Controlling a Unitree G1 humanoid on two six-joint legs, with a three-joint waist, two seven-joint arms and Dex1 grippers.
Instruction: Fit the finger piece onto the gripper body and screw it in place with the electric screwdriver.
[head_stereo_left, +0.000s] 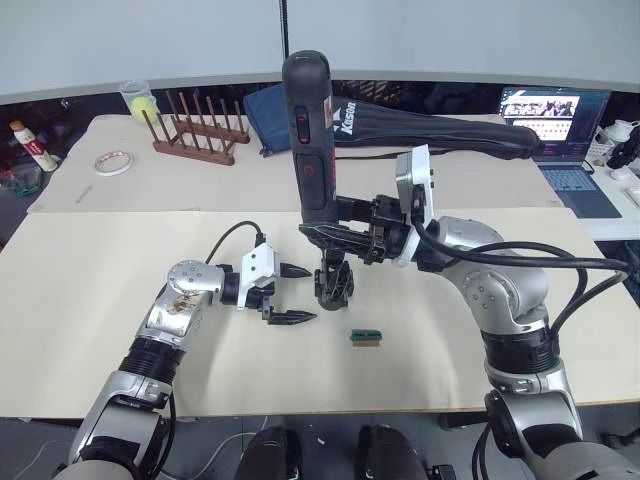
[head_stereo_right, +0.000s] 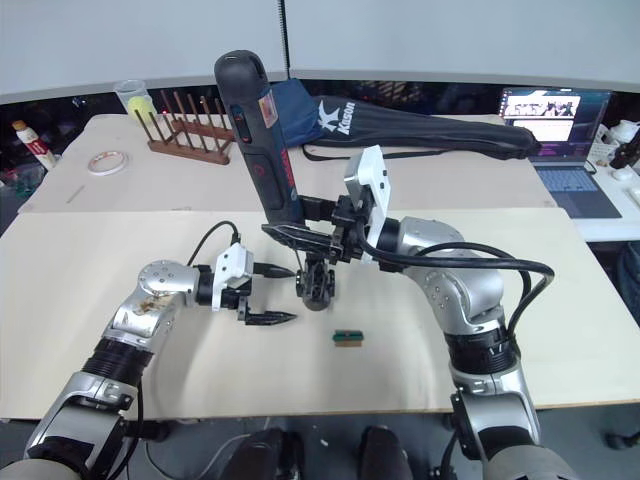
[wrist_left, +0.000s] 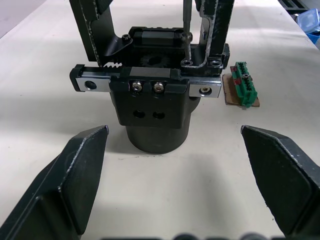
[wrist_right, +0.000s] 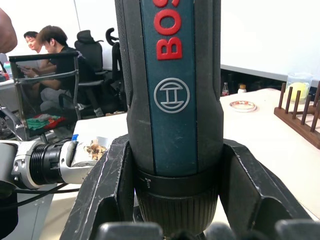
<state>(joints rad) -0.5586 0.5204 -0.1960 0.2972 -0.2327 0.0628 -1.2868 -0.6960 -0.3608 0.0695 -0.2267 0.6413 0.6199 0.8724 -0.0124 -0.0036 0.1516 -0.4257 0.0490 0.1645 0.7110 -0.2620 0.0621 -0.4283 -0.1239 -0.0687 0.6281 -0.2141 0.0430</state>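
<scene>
Right claw (head_stereo_left: 340, 235) clamps the screwdriver (head_stereo_left: 312, 140) upright, bit down on the gripper body (head_stereo_left: 334, 283). Left claw (head_stereo_left: 290, 296) waits spread apart just left. Fitting looks done; screwing seems underway.

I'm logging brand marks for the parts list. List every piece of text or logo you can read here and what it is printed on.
"BOS", cut off by the frame edge, in red, above a round emblem: on the electric screwdriver clamped in the right claw.
"Kason", white lettering with a star: on the long black bag, seen in the right eye view.
Laptop screen: text too small to read.
Bottle label: too small to read.
</scene>
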